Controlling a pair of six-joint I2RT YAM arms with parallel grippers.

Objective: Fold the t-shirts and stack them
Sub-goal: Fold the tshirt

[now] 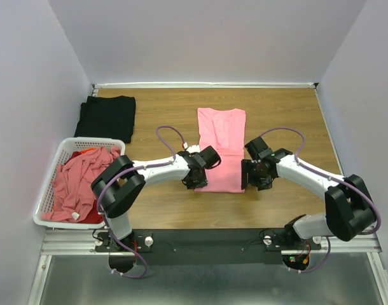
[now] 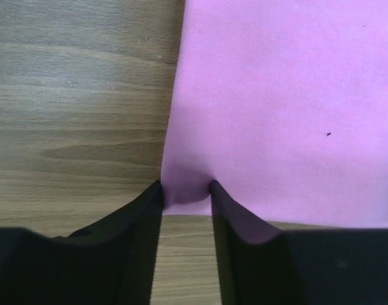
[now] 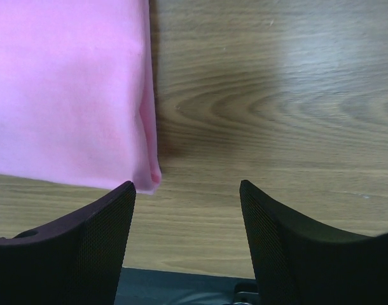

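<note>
A salmon-pink t-shirt [image 1: 221, 149] lies folded into a long strip at the middle of the table. At its near left corner, my left gripper [image 1: 193, 181] has its fingertips pressed against a small pucker of the pink cloth [image 2: 277, 95]; the left gripper [image 2: 186, 188] is closing on that corner. My right gripper [image 1: 255, 181] is at the near right corner. In the right wrist view the right gripper [image 3: 187, 187] stands open over bare wood, the shirt's folded corner [image 3: 146, 171] just beside its left finger. A folded black t-shirt [image 1: 107, 117] lies at the back left.
A white slatted basket [image 1: 46, 194] at the left edge holds a heap of pink t-shirts [image 1: 79, 181] with some red cloth beneath. White walls close in the table on three sides. The arms' black base rail [image 1: 207, 241] runs along the near edge.
</note>
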